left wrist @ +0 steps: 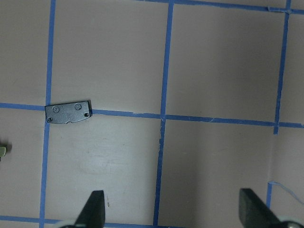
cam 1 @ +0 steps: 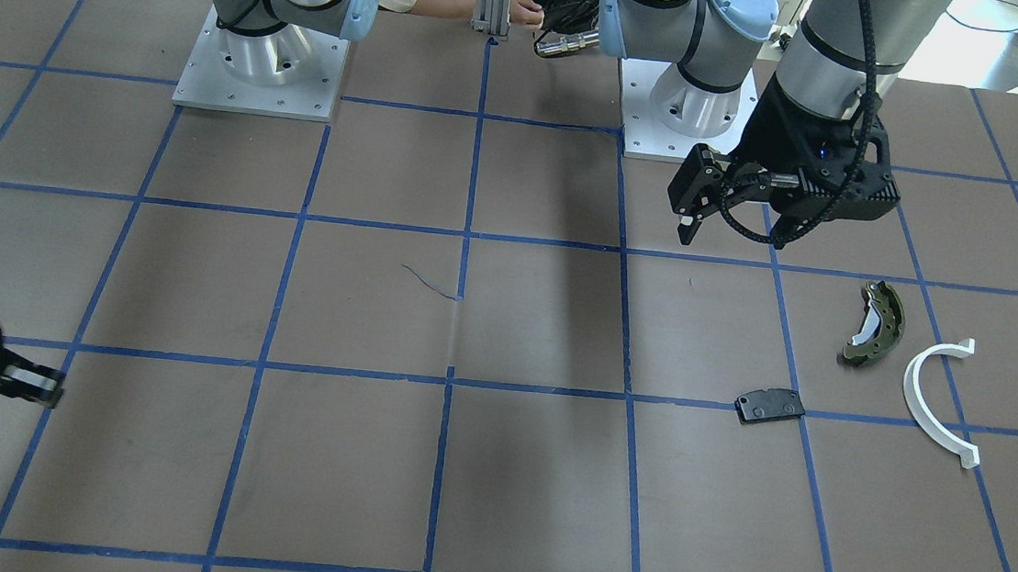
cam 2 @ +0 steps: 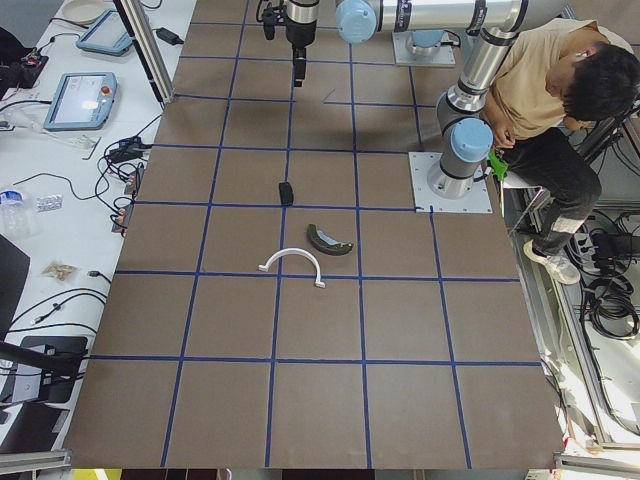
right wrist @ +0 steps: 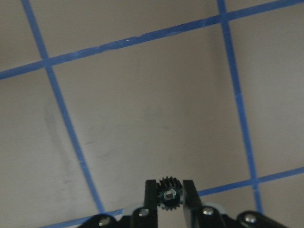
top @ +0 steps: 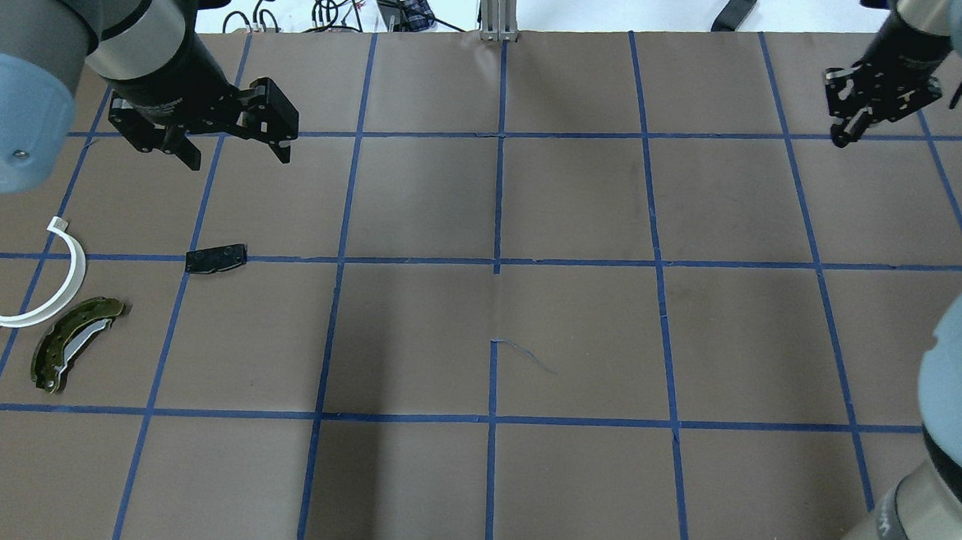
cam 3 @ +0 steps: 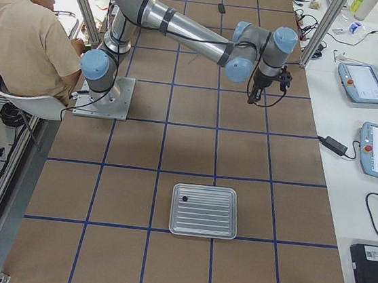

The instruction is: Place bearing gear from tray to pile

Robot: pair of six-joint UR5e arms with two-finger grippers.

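My right gripper (right wrist: 168, 202) is shut on a small black bearing gear (right wrist: 168, 193) and holds it above the bare table; it also shows at the far right in the overhead view (top: 846, 129). The pile lies on my left side: an olive-green brake shoe (top: 74, 345), a white half-ring (top: 60, 281) and a flat black pad (top: 216, 257). My left gripper (top: 232, 152) is open and empty, raised just beyond the pad (left wrist: 68, 113). The grey tray (cam 3: 221, 217) shows only in the exterior right view, nearer the camera than the right gripper (cam 3: 252, 97).
One small black part (cam 3: 184, 198) lies in the tray's corner. A person (cam 3: 24, 27) sits behind the robot bases. Tablets and cables lie on the side benches (cam 3: 363, 83). The table is brown with a blue tape grid.
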